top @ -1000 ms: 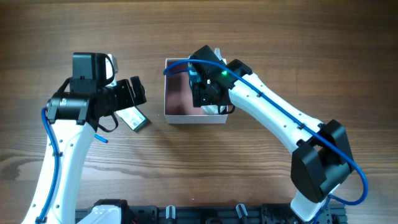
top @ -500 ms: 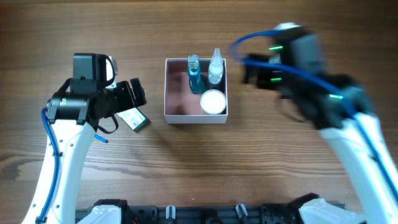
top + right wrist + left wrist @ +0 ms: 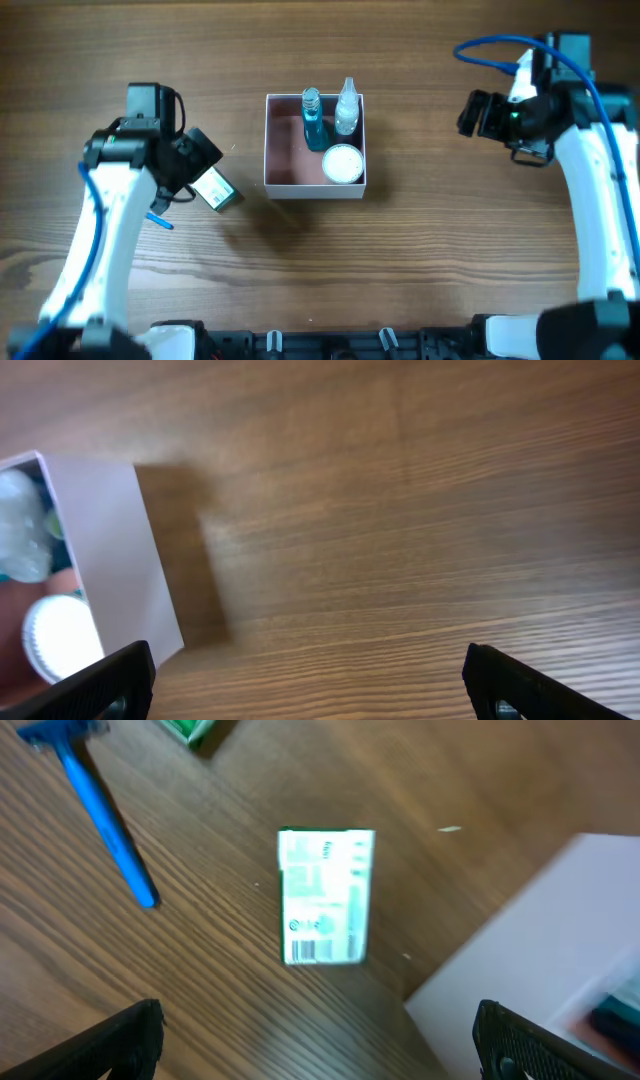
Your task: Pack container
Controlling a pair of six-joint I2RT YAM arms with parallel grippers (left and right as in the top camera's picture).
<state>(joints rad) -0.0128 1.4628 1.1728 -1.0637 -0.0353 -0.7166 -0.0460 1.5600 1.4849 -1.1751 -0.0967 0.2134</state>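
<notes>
One second on, the right claw (image 3: 467,113) has left the container (image 3: 286,152).

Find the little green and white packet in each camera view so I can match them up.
Overhead: the packet lies on the table left of the container.
Left wrist: packet mid-frame, container wall at right.
Right wrist: packet not in it; container wall at left.
Shared landmark: the container.
</notes>
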